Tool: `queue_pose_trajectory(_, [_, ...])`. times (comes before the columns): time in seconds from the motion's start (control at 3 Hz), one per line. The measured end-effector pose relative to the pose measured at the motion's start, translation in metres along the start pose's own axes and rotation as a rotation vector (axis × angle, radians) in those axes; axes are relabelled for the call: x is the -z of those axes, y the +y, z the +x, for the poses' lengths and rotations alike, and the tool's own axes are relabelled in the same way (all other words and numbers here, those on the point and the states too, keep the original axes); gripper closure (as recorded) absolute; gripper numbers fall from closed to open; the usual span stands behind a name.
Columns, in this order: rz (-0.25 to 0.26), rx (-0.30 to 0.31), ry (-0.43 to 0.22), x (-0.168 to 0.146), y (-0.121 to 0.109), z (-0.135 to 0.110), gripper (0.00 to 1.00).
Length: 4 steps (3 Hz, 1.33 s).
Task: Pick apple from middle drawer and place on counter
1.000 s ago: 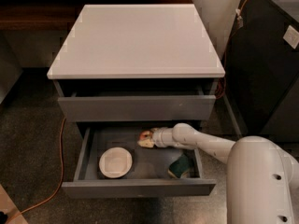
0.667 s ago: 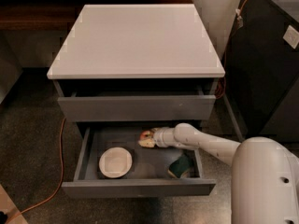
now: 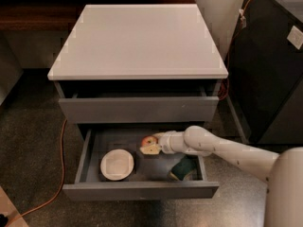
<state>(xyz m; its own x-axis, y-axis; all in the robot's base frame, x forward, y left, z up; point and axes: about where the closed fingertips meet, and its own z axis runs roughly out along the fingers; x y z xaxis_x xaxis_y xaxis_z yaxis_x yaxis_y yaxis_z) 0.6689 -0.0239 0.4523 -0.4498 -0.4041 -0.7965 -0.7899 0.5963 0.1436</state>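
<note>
The middle drawer (image 3: 142, 190) is pulled out under the white counter (image 3: 137, 39). The small red apple (image 3: 149, 140) is held over the back middle of the drawer. My gripper (image 3: 151, 148) reaches in from the right and is closed around the apple. The white arm (image 3: 222, 148) crosses the drawer's right part.
A white bowl (image 3: 116, 164) sits in the drawer's front left. A dark green sponge (image 3: 183, 169) lies at the front right, under the arm. The upper drawer front (image 3: 137, 109) stands just above. A dark cabinet (image 3: 274, 60) is to the right, and an orange cable (image 3: 59, 174) runs on the floor at the left.
The gripper has closed around the apple. The near part of the arm has shifted right and a little lower. The bowl and the sponge have not moved.
</note>
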Motion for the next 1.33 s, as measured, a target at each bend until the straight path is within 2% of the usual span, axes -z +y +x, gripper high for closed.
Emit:
queue_pose_trajectory(0.67, [-0.077, -0.017, -0.016, 0.065, 0.053, -0.014, 1.00])
queue_pose_trajectory(1.33, [-0.115, 0.043, -0.040, 0.125, 0.074, -0.060, 1.00])
